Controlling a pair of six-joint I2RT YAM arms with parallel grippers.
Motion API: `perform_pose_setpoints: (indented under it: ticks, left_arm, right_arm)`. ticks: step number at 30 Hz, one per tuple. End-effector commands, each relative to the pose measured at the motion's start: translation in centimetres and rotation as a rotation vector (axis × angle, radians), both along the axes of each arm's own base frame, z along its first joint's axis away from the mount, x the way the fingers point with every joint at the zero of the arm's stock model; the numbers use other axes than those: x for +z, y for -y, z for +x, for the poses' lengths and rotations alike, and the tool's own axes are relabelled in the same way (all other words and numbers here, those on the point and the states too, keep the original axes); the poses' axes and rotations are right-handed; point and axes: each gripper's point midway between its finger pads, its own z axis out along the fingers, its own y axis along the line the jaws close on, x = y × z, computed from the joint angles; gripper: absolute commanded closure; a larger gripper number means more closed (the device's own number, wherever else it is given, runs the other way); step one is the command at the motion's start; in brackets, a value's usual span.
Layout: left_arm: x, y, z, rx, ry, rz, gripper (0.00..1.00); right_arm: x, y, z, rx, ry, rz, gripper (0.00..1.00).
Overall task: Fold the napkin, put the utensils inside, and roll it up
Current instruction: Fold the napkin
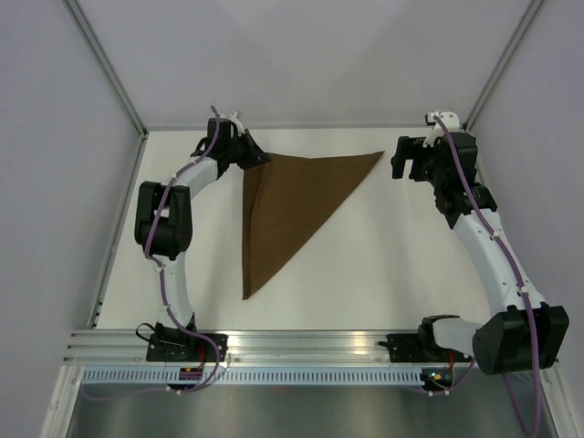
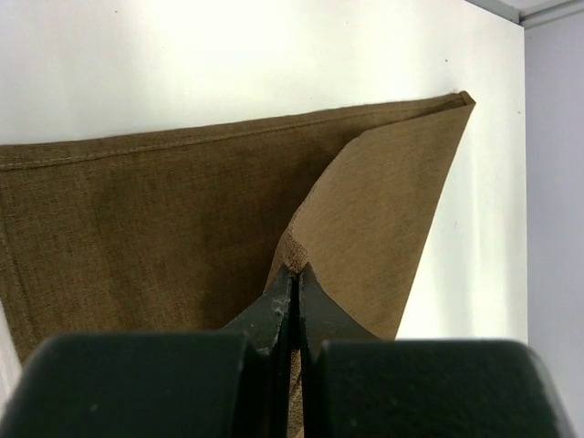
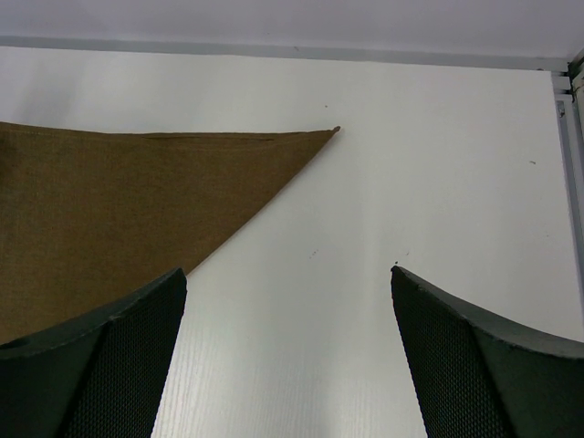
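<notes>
My left gripper [image 2: 294,278] pinches a napkin corner; my right gripper [image 3: 286,271] hangs spread.
I see the left fingers pressed together on the raised far-left corner of the napkin [image 1: 287,205], which lies folded into a triangle on the white table [image 1: 383,274]. The right fingers gape over the tabletop, just beside the cloth's far-right point, not touching it.
</notes>
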Motion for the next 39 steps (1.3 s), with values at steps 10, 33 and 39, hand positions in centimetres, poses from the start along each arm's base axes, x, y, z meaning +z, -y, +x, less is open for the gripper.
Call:
perform_pose_setpoints:
  ticks: [10, 33, 39]
  left_arm:
    - [1.9, -0.2, 1.0, -0.039, 0.027, -0.028, 0.98]
    - [2.9, -1.7, 1.6, -0.03, 0.033, -0.029, 0.98]
    - [2.7, -2.0, 2.0, -0.026, 0.029, -0.028, 0.98]
  right_arm:
    - [0.2, 0.0, -0.2, -0.006, 0.003, -0.018, 0.02]
    - [0.0, -0.1, -0.2, -0.003, 0.0, -0.024, 0.02]
    - [0.0, -0.2, -0.2, 0.0, 0.0, -0.024, 0.02]
